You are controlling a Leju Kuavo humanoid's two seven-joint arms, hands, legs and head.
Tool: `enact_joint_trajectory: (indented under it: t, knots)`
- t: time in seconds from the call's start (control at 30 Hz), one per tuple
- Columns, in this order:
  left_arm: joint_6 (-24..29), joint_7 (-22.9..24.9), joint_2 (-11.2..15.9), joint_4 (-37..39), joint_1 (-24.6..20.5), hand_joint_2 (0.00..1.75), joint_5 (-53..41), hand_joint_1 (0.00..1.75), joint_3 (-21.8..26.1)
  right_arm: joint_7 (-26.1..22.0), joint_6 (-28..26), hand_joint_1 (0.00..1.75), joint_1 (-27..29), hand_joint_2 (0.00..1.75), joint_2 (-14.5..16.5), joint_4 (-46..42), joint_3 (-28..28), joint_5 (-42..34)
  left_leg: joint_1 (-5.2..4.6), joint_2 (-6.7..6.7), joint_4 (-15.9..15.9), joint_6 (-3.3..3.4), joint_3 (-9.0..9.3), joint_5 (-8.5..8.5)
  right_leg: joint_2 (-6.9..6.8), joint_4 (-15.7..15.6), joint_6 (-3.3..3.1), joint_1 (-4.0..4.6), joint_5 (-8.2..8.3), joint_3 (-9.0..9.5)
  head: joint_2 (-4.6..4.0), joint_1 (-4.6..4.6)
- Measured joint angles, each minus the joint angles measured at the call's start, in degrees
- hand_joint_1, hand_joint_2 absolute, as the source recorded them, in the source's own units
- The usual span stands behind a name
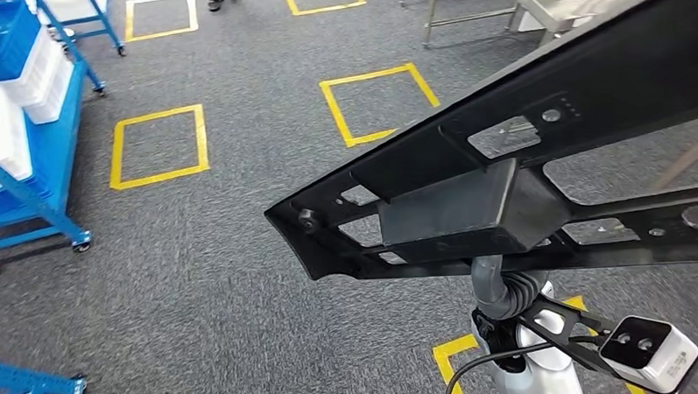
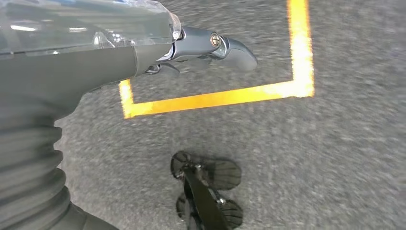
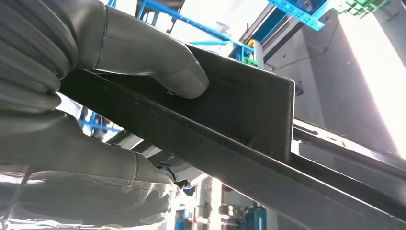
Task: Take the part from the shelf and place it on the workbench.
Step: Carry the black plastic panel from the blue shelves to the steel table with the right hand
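Observation:
The part [image 1: 469, 210] is a long black frame with cut-outs and a boxy block at its middle. It hangs in the air across the right half of the head view, above grey carpet. My right hand [image 3: 72, 134] grips it from below, the thumb [image 3: 163, 62] pressed on the block's flat face [image 3: 239, 110] and the fingers [image 3: 119, 165] wrapped under the bar. In the head view my right wrist [image 1: 505, 290] rises up to the part, which hides the hand. My left hand [image 2: 210, 48] hangs over the floor holding nothing, thumb out.
A blue wheeled shelf [image 1: 38, 164] with white bins stands at the left, and another blue frame [image 1: 28, 383] sits at the lower left. Yellow tape squares [image 1: 157, 144] mark the carpet. A metal table's legs [image 1: 475, 13] and a person's feet [image 1: 220, 0] show at the far edge.

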Motion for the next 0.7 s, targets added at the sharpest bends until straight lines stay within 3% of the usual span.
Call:
enact_joint_trajectory:
  t: [0.07,0.13,0.17,0.23,0.3,0.37,0.4,0.43,0.5,0.57,0.63,0.7]
  knots:
    - [-0.1,-0.38,-0.04,0.0,-0.07,1.75,-0.03,0.0,0.04,-0.01,-0.37,1.75,-0.09,1.75,-0.48,-0.26,0.52,0.38,0.11,-1.71,-3.61,0.38,1.43,0.92,1.23,0.46,0.61,-0.06,-0.08,-0.52,0.0,0.0]
    - [-0.13,-0.4,-0.17,0.0,-0.26,1.75,-0.02,0.0,0.11,-0.01,-0.71,1.75,-0.13,1.75,-1.06,-0.35,1.04,0.56,0.0,-0.95,-3.91,1.03,1.59,0.97,2.35,0.42,1.33,-0.21,0.12,-0.87,0.0,0.0]
    - [-0.13,-0.34,-0.3,-0.01,-0.38,1.75,-0.03,0.0,0.14,-0.01,-0.87,1.75,-0.15,1.75,-1.37,-0.38,1.23,0.56,-0.01,-0.34,-4.16,1.42,1.74,1.13,2.07,0.66,1.63,-0.22,-0.06,-1.02,0.0,0.0]
    - [-0.09,-0.12,-0.57,-0.01,-0.47,1.75,-0.11,0.0,0.21,0.01,-1.1,1.75,-0.45,1.75,-1.92,-0.35,1.54,0.55,0.05,0.92,-4.73,2.14,1.99,1.44,-0.57,3.85,2.15,-0.12,-2.05,-2.54,0.0,0.01]
    - [0.08,0.26,-0.81,0.0,-0.31,1.75,-0.2,0.0,0.33,0.02,-1.12,1.75,-0.74,1.75,-2.31,-0.19,1.88,0.62,-0.15,2.2,-4.88,2.48,2.06,1.4,-3.73,10.99,2.49,-0.17,-5.58,-6.04,0.0,0.01]
    - [0.52,0.73,-1.13,0.01,-0.12,1.75,-0.17,0.0,0.52,0.02,-1.1,1.75,-0.66,1.75,-2.65,0.03,2.25,0.78,-0.28,3.64,-4.85,2.58,2.1,1.23,-4.69,16.21,2.7,-0.38,-7.04,-8.74,0.0,0.01]
    - [0.81,0.91,-1.3,0.01,-0.09,1.75,-0.15,0.0,0.64,0.02,-1.11,1.75,-0.6,1.75,-2.79,0.1,2.4,0.9,-0.31,4.33,-4.84,2.56,2.18,1.12,-4.89,15.85,2.71,-0.47,-6.25,-8.59,0.0,0.01]
    - [1.12,1.03,-1.49,0.01,-0.11,1.75,-0.1,0.0,0.79,0.02,-1.18,1.75,-0.58,1.75,-2.91,0.12,2.55,1.09,-0.34,4.99,-4.84,2.5,2.33,1.0,-5.2,13.19,2.62,-0.5,-4.55,-7.21,0.0,0.01]
    - [1.54,1.06,-1.89,-0.01,-0.15,1.75,0.01,0.0,1.19,0.01,-1.83,1.75,-0.6,1.75,-3.08,0.0,2.93,1.87,-0.5,6.09,-4.82,2.19,2.79,0.66,-7.28,4.93,2.07,-0.1,-1.18,-2.76,0.0,0.01]
    - [1.68,0.97,-2.11,-0.01,-0.11,1.75,0.15,0.0,1.55,0.0,-3.92,1.75,-0.63,1.75,-3.41,-0.49,3.87,3.65,-0.72,7.05,-4.8,1.67,3.13,0.28,-8.75,0.32,1.39,0.49,-0.14,-0.41,0.0,0.01]
    - [1.68,0.86,-2.21,-0.01,-0.13,1.75,0.24,0.0,1.81,-0.01,-7.08,1.75,-0.64,1.75,-4.08,-1.28,5.5,5.69,-0.86,8.15,-4.94,1.08,3.46,0.01,-7.84,-0.15,0.89,0.66,-0.27,-0.43,0.0,0.0]
    - [1.69,0.7,-2.29,-0.01,-0.29,1.75,0.18,0.0,2.04,-0.02,-9.95,1.75,-0.75,1.75,-4.79,-2.13,7.44,6.79,-0.77,7.47,-4.24,0.5,3.51,-0.83,-6.67,-0.65,0.35,0.29,-0.03,-0.12,0.0,0.0]
